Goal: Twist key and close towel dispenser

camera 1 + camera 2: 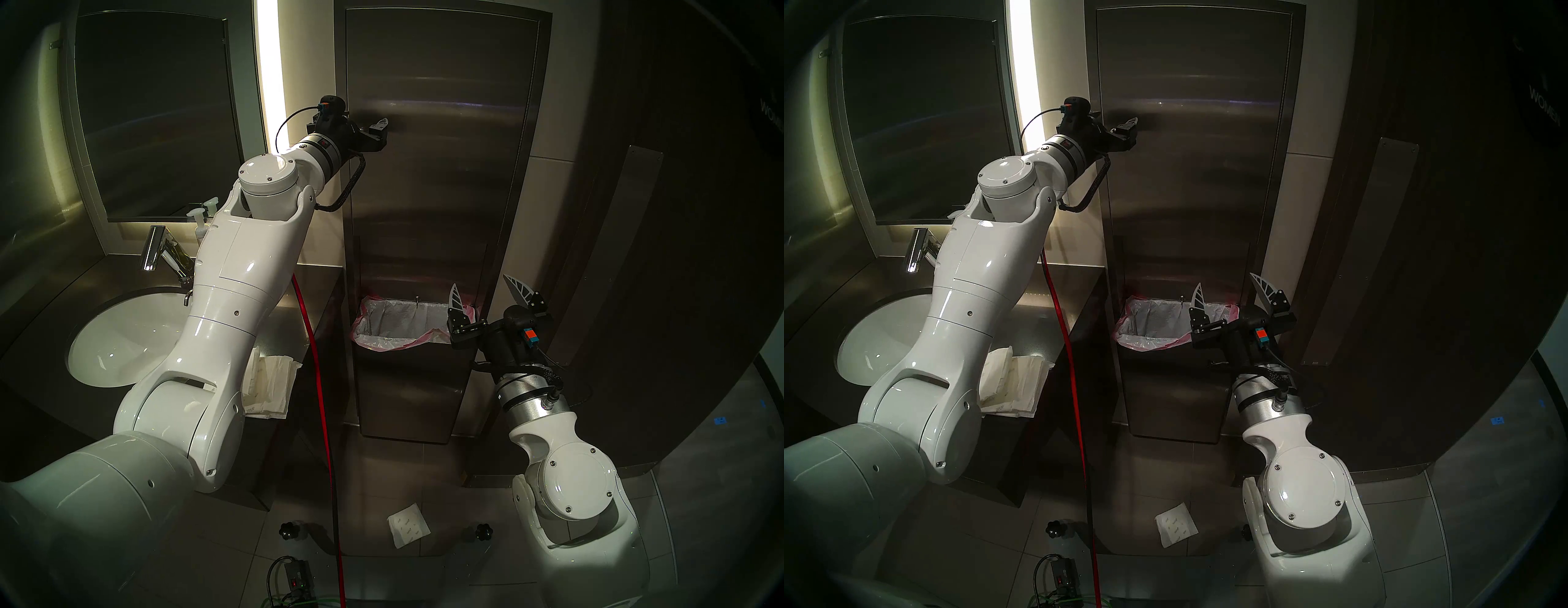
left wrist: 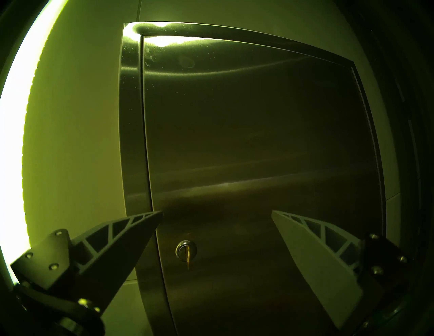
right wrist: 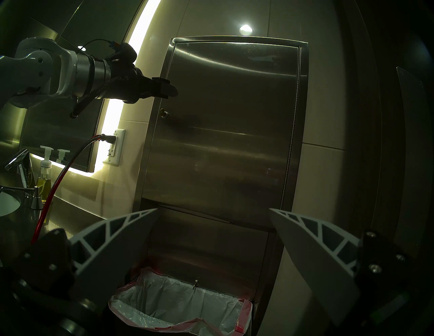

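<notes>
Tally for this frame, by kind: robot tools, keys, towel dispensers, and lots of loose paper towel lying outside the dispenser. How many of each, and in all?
Tools: 2, left tool and right tool, both open
Key: 1, the key in the lock
Towel dispenser: 1
Loose paper towel lots: 2, counter pile and floor sheet
Total: 6

White sink basin (image 1: 123, 339) set in the dark counter, chrome faucet (image 1: 155, 250) behind it. Paper towels (image 1: 271, 382) at counter's right edge; red cable (image 1: 318, 403) alongside.
</notes>
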Tool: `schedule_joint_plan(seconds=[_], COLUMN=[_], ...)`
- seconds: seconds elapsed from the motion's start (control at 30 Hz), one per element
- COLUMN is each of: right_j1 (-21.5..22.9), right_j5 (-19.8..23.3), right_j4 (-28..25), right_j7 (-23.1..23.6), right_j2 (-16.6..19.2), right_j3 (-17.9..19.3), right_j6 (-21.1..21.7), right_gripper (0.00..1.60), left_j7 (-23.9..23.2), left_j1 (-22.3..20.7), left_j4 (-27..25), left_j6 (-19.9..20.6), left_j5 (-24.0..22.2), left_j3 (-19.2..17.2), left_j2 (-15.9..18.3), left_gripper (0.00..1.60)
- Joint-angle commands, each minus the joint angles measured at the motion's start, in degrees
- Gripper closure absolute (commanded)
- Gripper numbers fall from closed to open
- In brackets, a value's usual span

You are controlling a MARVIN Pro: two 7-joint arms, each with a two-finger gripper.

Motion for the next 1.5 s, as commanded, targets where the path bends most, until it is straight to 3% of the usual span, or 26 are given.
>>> schedule_joint_plan(seconds=[0.0, 0.83, 0.87, 0.93, 1.03, 1.13, 1.27, 1.4, 1.47], right_j1=[0.4, 0.5, 0.5, 0.5, 0.5, 0.6, 0.6, 0.6, 0.6], right_j5=[0.0, 0.2, 0.3, 0.3, 0.3, 0.3, 0.4, 0.4, 0.4], right_j4=[-1.0, -1.0, -1.0, -1.0, -1.0, -1.0, -1.0, -1.0, -1.0], right_j7=[-0.1, -0.6, -0.6, -0.6, -0.7, -0.8, -0.8, -0.9, -0.9], right_j2=[0.0, 0.5, 0.5, 0.6, 0.6, 0.7, 0.8, 0.9, 0.9], right_j3=[0.1, -0.1, -0.1, -0.1, -0.1, -0.2, -0.2, -0.2, -0.2], right_j6=[0.0, 0.1, 0.1, 0.1, 0.1, 0.1, 0.1, 0.1, 0.1], right_gripper=[0.00, 0.00, 0.00, 0.00, 0.00, 0.00, 0.00, 0.00, 0.00], left_j7=[2.3, 2.8, 2.7, 2.5, 2.3, 2.2, 2.0, 1.9, 1.7], left_j1=[-1.5, -3.6, -3.8, -3.9, -3.9, -3.7, -3.8, -4.0, -4.2], left_j4=[1.1, 4.7, 4.9, 5.2, 5.3, 5.4, 5.7, 6.0, 6.3], left_j6=[1.5, 0.3, 0.3, 0.2, 0.2, 0.1, 0.1, 0.0, 0.5], left_j5=[-0.9, 0.8, 0.8, 0.9, 1.0, 1.2, 1.4, 1.3, 0.6], left_j3=[-1.3, 1.2, 1.2, 1.2, 1.2, 1.2, 1.1, 1.0, 0.6], left_j2=[-1.8, -2.2, -2.3, -2.2, -2.3, -2.4, -2.5, -2.6, -3.0], left_gripper=[0.00, 0.00, 0.13, 0.18, 0.75, 1.05, 1.02, 1.19, 1.36])
